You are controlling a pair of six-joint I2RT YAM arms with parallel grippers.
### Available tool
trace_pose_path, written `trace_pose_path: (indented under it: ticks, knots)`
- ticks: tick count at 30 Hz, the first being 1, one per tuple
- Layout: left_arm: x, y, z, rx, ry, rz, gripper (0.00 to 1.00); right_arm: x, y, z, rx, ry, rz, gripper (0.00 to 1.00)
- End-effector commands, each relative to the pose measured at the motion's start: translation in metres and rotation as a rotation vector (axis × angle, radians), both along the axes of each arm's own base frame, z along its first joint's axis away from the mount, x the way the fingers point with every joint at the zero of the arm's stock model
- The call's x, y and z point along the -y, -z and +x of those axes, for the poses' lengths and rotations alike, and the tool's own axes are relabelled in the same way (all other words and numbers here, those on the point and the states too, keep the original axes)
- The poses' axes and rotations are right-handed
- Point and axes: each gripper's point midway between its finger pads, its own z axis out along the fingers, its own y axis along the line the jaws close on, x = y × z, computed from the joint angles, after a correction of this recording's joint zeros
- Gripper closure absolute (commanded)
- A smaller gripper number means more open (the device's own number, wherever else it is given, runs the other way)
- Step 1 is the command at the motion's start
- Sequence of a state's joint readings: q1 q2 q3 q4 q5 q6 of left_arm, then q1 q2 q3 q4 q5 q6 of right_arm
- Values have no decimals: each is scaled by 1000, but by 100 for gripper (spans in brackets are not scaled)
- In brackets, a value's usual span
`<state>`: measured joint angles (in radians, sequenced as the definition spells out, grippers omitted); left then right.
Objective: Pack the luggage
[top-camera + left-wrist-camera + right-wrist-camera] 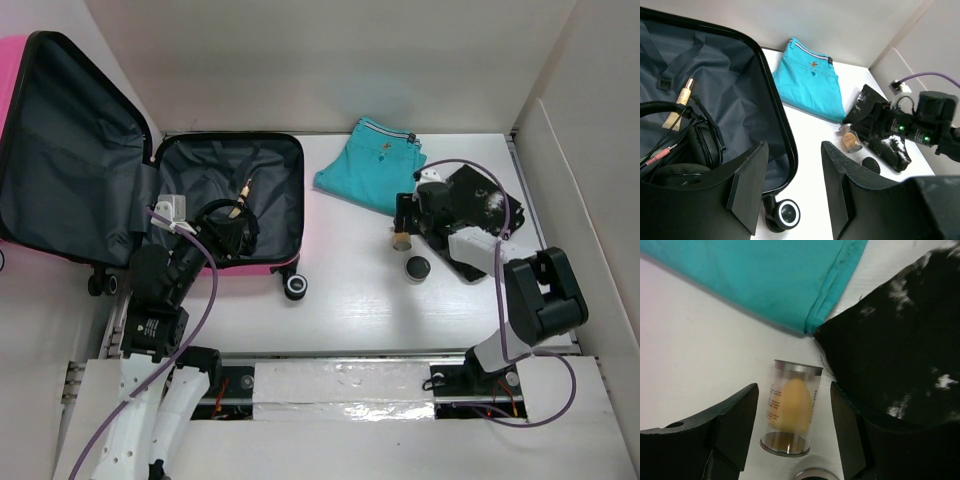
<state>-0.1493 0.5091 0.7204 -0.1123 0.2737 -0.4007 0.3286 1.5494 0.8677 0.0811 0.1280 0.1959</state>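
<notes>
Currently, the luggage (275, 185) is laid open at the left end of the table (340, 310), with its lid stood up against the left wall and its dark grey lining exposed. Inside the luggage, black headphones (702, 142) are seen lying on the lining. A slim beige bottle (680, 102) is laid beside them, deeper in the shell, and thin cables are trailed across them. The left gripper (794, 147) is held above the near side of the luggage, close to the black wheel (788, 213) at its near right corner. Its jaws are spread and nothing is held between them.

Just off the far right corner of the luggage, a folded teal garment (370, 165) is laid flat. Further right of the luggage, a black pouch (895, 350) flecked with white is placed, its corner meeting the garment's edge. Between the pouch and the luggage, a clear tube (790, 412) with an orange sponge inside is laid on its side. The right gripper (793, 390) is positioned around it with jaws spread, and a gap is seen at each side, so the tube is not pinched. A small round black jar (417, 268) is set just beside the tube, about as far from the luggage.
</notes>
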Motion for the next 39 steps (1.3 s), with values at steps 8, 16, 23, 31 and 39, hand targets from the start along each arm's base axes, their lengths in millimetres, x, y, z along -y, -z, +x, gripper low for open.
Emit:
trace_pose_path:
  ticks: [8,16,23,31,39]
  knots:
    - [5,-13,2,52,27,-1,57,-16,38,2,-89,-61,12,35]
    - [5,-14,1,55,31,-1,56,-29,35,0,-87,-99,61,59]
    - [7,-14,1,55,42,-3,56,-96,-51,-18,78,-284,166,59]
    - [6,-16,-1,65,37,-4,56,-255,-162,-19,218,-634,464,56]
    - [1,-17,-1,67,8,4,56,-337,-267,-15,348,-817,753,5]
